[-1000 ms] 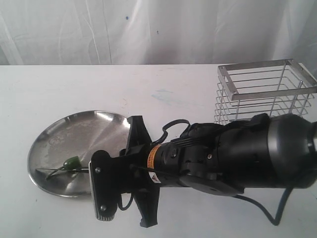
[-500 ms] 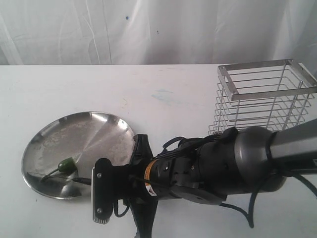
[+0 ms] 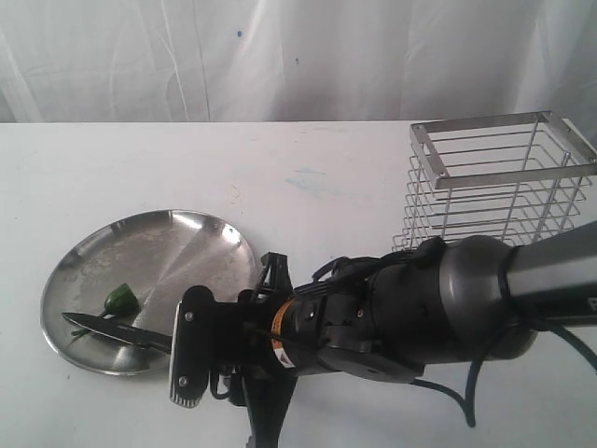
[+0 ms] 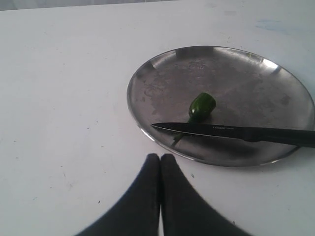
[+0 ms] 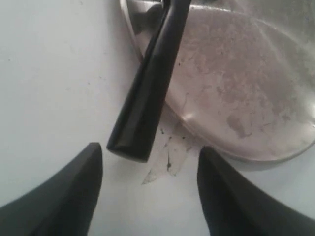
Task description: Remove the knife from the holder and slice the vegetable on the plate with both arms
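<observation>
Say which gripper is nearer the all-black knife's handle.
Right. The right gripper stands open just behind the black knife handle; the left gripper, shut, sits outside the round steel plate's rim.

Black arm (image 3: pixel 373 322), grey link (image 3: pixel 485 280), yellow sticker (image 3: pixel 279 329).

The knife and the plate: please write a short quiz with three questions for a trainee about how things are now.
1. True or false: the knife stands in the holder.
2. The right gripper is: A) open, B) shut on the knife, C) shut on the vegetable.
3. What does the vegetable lie on?

Key: 1 false; 2 A; 3 the plate.
</observation>
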Tool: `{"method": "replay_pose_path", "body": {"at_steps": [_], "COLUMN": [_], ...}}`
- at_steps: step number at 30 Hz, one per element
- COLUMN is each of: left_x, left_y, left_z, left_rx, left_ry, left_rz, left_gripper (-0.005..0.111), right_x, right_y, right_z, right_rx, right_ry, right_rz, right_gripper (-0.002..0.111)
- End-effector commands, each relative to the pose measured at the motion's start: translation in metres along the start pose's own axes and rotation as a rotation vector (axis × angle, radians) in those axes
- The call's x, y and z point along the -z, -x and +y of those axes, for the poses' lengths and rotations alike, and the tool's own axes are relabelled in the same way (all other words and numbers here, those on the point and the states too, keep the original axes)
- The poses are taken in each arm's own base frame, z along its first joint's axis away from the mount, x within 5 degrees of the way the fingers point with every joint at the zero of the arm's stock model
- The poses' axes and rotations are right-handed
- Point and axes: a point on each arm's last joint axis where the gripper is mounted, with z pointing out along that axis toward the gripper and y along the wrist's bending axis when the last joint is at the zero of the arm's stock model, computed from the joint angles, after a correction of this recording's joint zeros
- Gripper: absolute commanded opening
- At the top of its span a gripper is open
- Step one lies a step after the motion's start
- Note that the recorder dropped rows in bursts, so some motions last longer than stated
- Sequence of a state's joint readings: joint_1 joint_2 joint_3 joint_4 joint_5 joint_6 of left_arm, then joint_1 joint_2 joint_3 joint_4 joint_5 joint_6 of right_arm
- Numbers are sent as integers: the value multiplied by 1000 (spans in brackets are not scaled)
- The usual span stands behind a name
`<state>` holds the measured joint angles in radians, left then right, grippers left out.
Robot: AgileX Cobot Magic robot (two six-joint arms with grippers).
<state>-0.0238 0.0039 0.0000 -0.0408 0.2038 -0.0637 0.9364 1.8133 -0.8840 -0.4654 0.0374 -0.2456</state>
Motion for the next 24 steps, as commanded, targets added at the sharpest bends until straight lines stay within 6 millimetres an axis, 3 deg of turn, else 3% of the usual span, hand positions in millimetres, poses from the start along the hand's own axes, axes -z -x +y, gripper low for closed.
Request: {"method": "replay_pose_path", "body": {"at_steps": [1, 6, 11, 15, 17, 21, 24], "left_x": [0, 0, 0, 0, 0, 0, 0], "left_y": [0, 0, 0, 0, 0, 0, 0], "left_z": [0, 0, 0, 0, 0, 0, 0], "left_rx": [4, 4, 4, 4, 4, 4, 4], "left_ry": [-1, -1, -1, -1, -1, -1, -1], "left_rz": [-6, -6, -6, -6, -6, -6, -6], "left_gripper": [0, 0, 0, 0, 0, 0, 0], "right_x": [6, 24, 58, 85, 94, 102, 97], "right_y": [2, 11, 18, 15, 13, 24, 32], "right_z": [-3, -11, -21, -29, -30, -30, -44], "right_rx": [-91, -180, -347, -675, -681, -673, -733], "right_ry": [-11, -48, -90, -76, -41, 115, 191], "right_rz": [-4, -57, -67, 135, 266, 315, 285], "right_gripper": [56, 56, 56, 55, 55, 55, 55]}}
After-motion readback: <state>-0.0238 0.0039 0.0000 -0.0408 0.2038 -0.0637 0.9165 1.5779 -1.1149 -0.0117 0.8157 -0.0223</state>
